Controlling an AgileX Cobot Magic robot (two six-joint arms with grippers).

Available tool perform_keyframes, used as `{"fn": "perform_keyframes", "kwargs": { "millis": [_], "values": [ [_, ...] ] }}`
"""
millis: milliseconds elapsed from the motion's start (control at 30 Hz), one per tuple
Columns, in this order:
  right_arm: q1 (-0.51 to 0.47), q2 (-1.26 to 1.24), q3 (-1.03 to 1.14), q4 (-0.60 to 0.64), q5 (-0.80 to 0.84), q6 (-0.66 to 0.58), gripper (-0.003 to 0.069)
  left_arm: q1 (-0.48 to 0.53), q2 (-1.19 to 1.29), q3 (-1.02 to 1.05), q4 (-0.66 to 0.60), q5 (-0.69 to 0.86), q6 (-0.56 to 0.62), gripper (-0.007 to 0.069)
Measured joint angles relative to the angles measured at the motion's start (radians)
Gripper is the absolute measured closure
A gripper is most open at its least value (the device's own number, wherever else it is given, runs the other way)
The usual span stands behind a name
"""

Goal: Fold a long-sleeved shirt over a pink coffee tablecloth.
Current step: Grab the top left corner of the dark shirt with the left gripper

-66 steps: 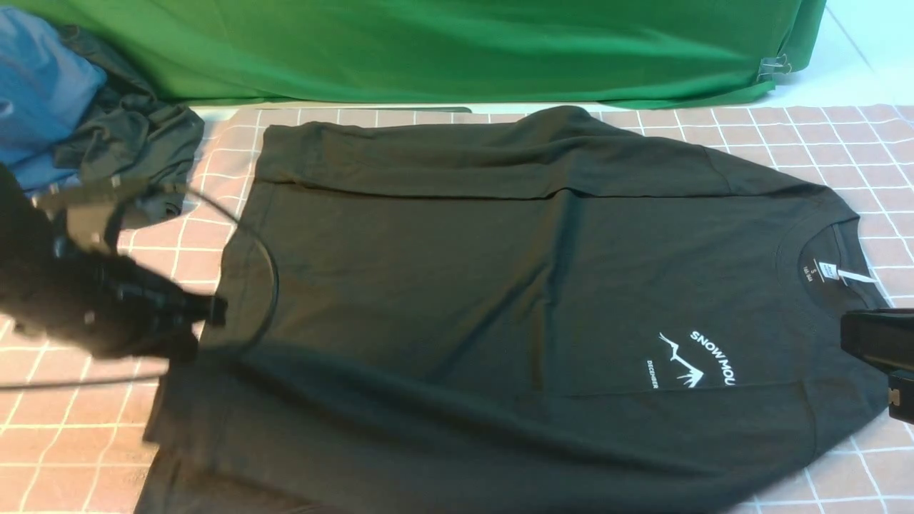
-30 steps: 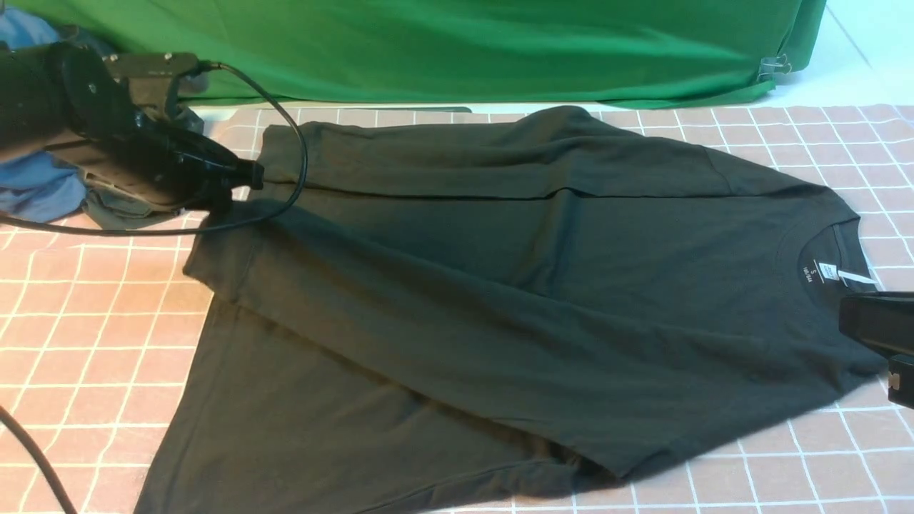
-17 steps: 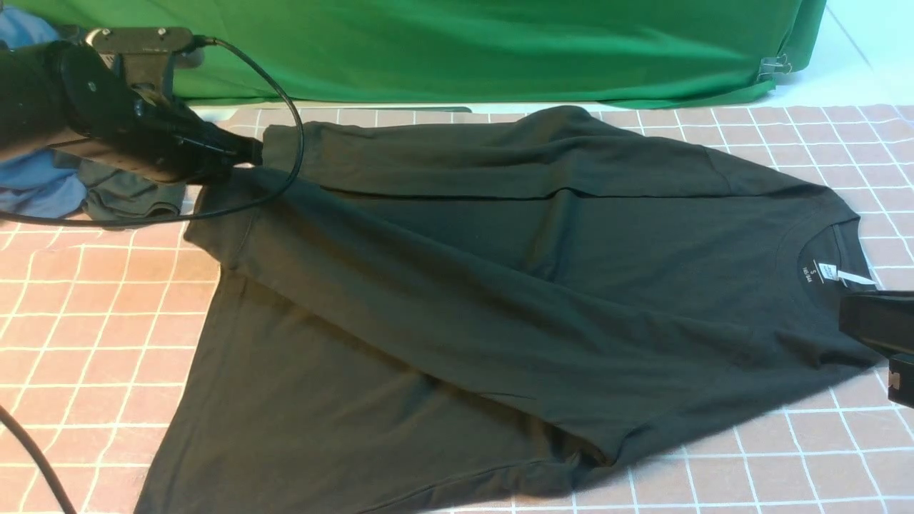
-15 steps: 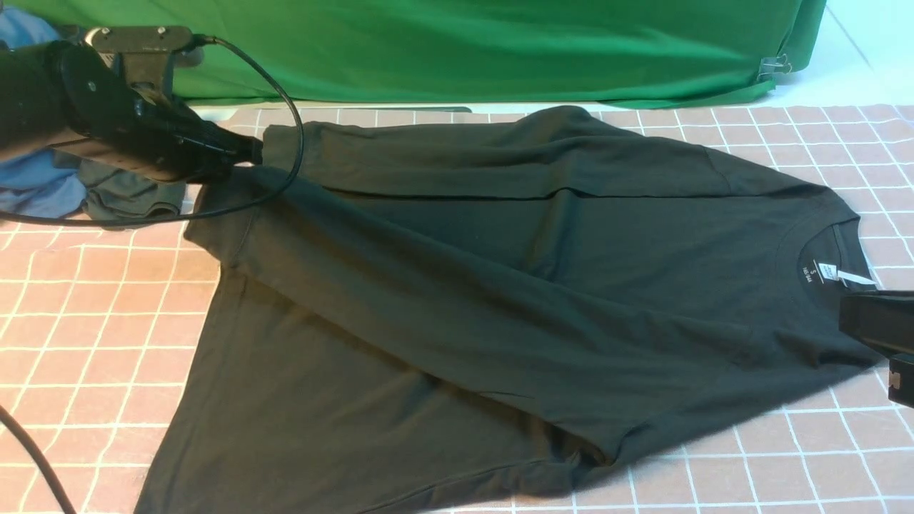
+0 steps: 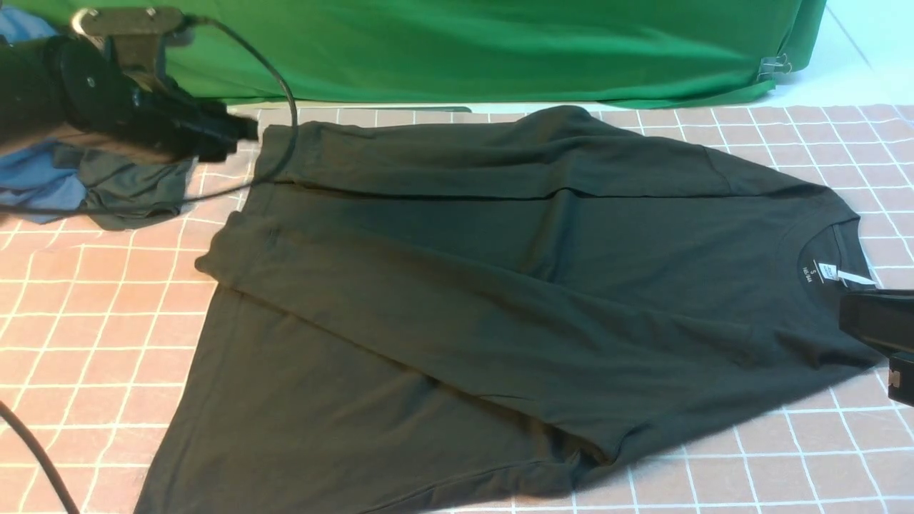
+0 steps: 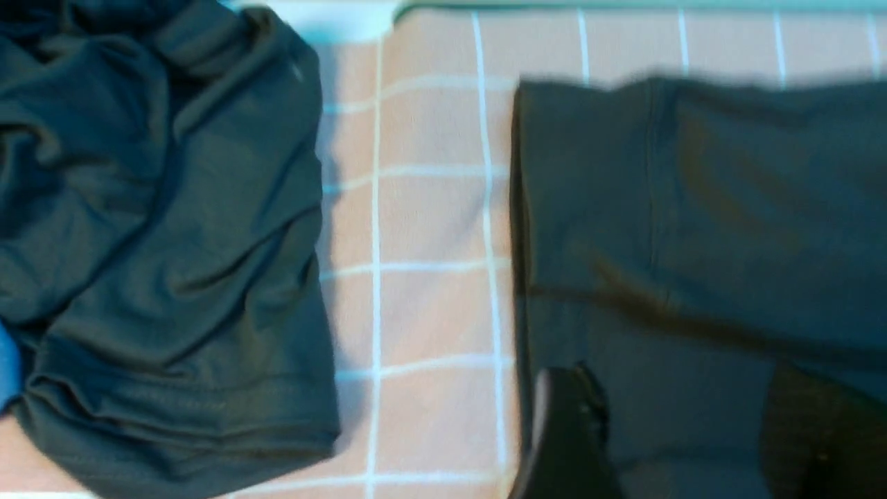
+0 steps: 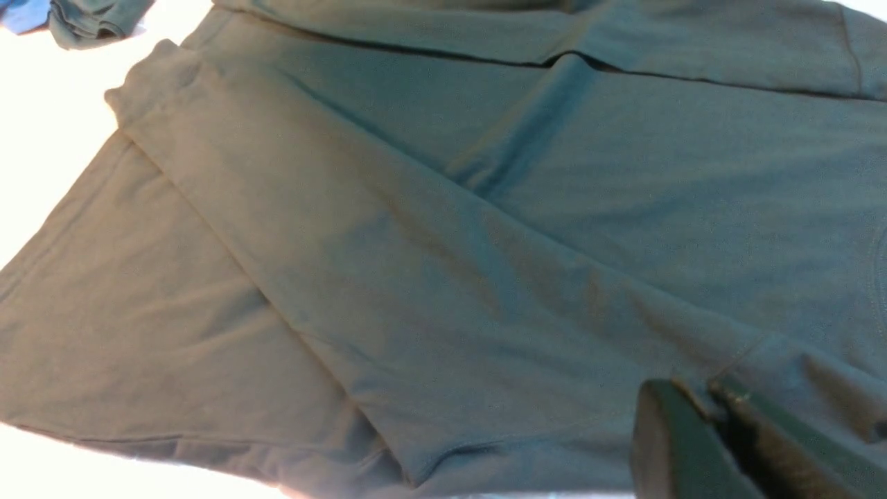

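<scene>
The black long-sleeved shirt (image 5: pixel 543 285) lies spread on the pink coffee tablecloth (image 5: pixel 93 321), collar and white neck label (image 5: pixel 828 271) to the right. One sleeve lies folded slantwise across the body, its cuff (image 5: pixel 214 260) at the left; the chest logo is hidden under it. My left gripper (image 5: pixel 246 132) hovers open just off the shirt's far left corner. In the left wrist view its fingers (image 6: pixel 568 430) stand apart over the shirt's (image 6: pixel 693 208) edge, holding nothing. My right gripper (image 5: pixel 850 321) sits shut at the shoulder, tips (image 7: pixel 700 395) over the shirt (image 7: pixel 416 242).
A smaller dark garment bunched with blue fabric (image 5: pixel 128 185) lies at the far left, close to the left arm, and fills one side of the left wrist view (image 6: pixel 159 242). A bright green cloth (image 5: pixel 464 50) hangs along the back. Black cables (image 5: pixel 285 86) loop by the left arm.
The left gripper carried the sleeve from the near left up across the body, covering the logo, then let go and drew back up and left. The cuff settled. The right gripper stayed put.
</scene>
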Motion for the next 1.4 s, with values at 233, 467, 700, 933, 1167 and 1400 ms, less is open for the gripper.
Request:
{"fn": "perform_keyframes", "kwargs": {
  "millis": [233, 467, 700, 933, 1167, 1400],
  "values": [
    [0.0, 0.0, 0.0, 0.0, 0.0, 0.001, 0.0568, 0.0, 0.111, -0.226, -0.006, 0.184, -0.2, 0.0176],
    [0.0, 0.0, 0.0, 0.0, 0.0, 0.001, 0.0568, 0.0, 0.331, -0.495, -0.01, 0.378, -0.29, 0.0176],
    [0.0, 0.0, 0.0, 0.0, 0.001, 0.004, 0.0568, 0.0, 0.46, -0.635, -0.01, 0.378, -0.297, 0.0176],
    [0.0, 0.0, 0.0, 0.0, 0.001, 0.009, 0.0568, 0.0, 0.503, -0.639, -0.025, 0.347, -0.291, 0.0177],
    [0.0, 0.0, 0.0, 0.0, 0.001, 0.01, 0.0568, 0.0, 0.524, -0.643, -0.027, 0.33, -0.278, 0.0196],
    [0.0, 0.0, 0.0, 0.0, 0.001, 0.009, 0.0568, 0.0, 0.544, -0.643, -0.027, 0.328, -0.267, 0.0312]
  ]
}}
